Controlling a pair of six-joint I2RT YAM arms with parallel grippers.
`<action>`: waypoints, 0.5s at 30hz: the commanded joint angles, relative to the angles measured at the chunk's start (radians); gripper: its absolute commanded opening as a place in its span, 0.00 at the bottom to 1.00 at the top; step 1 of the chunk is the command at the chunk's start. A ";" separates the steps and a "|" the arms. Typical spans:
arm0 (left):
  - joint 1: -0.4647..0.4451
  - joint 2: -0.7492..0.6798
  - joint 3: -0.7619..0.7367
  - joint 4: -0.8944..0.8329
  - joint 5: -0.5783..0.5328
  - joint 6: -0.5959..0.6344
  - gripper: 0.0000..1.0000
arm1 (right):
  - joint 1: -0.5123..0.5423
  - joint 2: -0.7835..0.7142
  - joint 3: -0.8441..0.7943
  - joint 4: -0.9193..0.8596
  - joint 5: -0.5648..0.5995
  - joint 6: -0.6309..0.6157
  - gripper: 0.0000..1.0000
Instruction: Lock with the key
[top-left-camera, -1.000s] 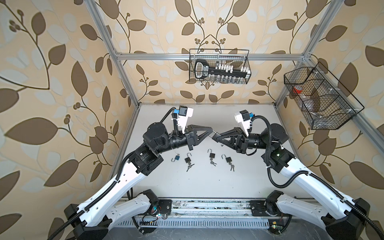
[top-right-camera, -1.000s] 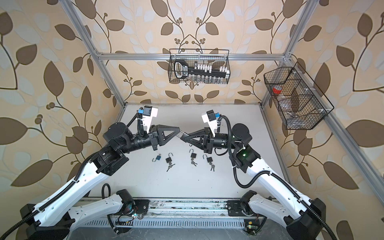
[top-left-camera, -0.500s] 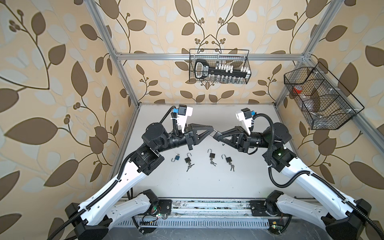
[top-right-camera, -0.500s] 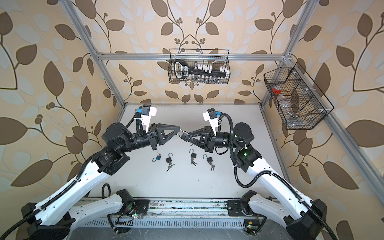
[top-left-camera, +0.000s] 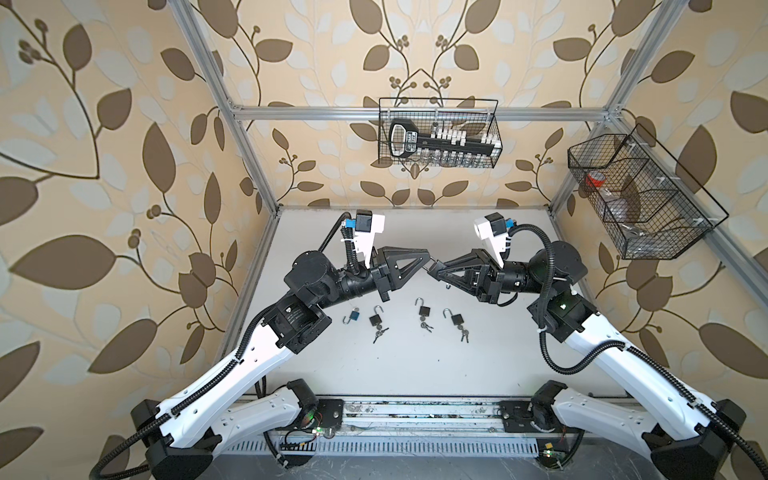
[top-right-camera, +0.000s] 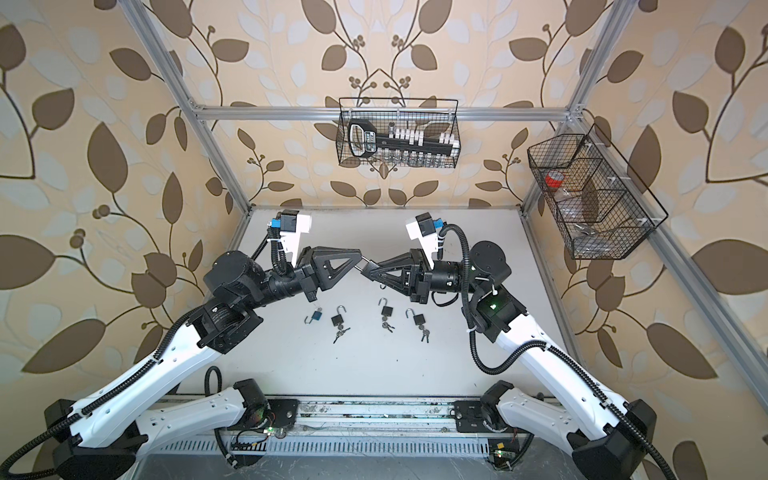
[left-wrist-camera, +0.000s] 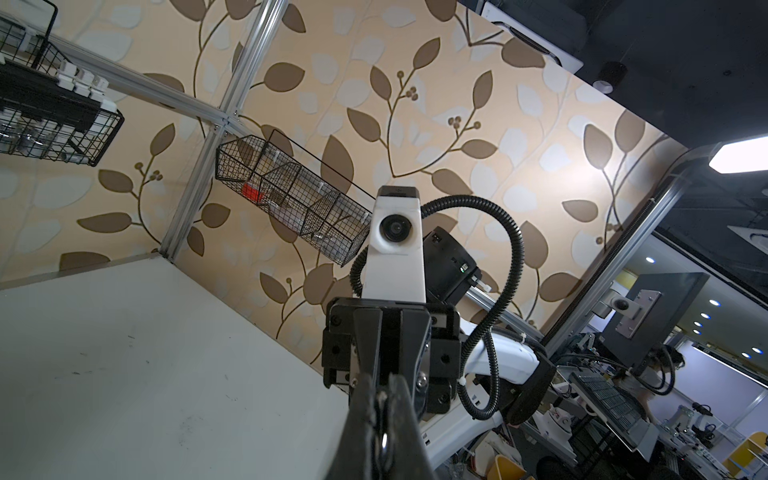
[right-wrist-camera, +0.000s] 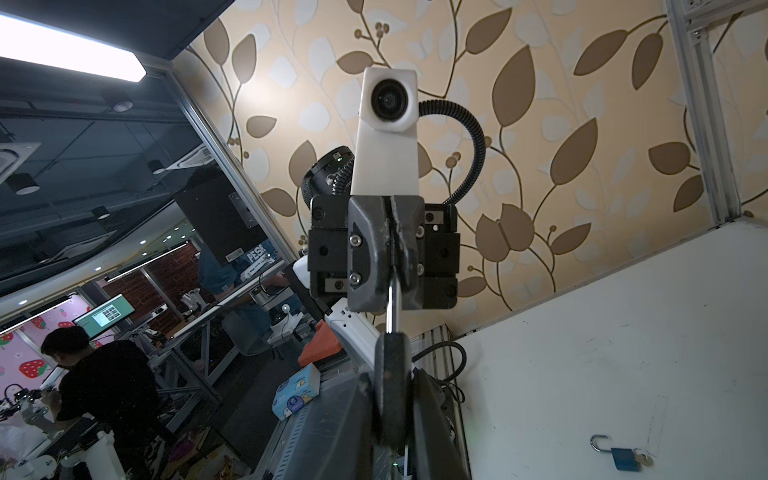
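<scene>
The padlock (right-wrist-camera: 390, 365) is a small black block, held in mid-air over the middle of the table (top-left-camera: 374, 365) and pinched by the right gripper (top-left-camera: 433, 272). Its silver shackle (right-wrist-camera: 391, 305) runs into the left gripper (top-left-camera: 427, 260), whose jaws are pressed together on it. Both top views show the shackle's two legs between the tips and a small metal thing hanging below. The left wrist view shows a ring (left-wrist-camera: 384, 442). Four more locks (top-left-camera: 424, 310) lie in a row at 6 o'clock from the grip, on the white table. Baskets (top-left-camera: 438, 133) hang on leaf wallpaper at 12 and 2 o'clock.
</scene>
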 joint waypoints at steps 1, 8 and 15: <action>-0.049 0.046 -0.033 -0.116 0.084 0.032 0.00 | 0.009 -0.038 0.037 0.065 0.121 -0.070 0.00; -0.054 0.066 -0.038 -0.117 0.128 0.015 0.00 | 0.012 -0.042 0.034 0.060 0.152 -0.115 0.00; -0.059 0.072 -0.039 -0.121 0.147 0.029 0.00 | 0.014 -0.028 0.036 0.105 0.145 -0.002 0.00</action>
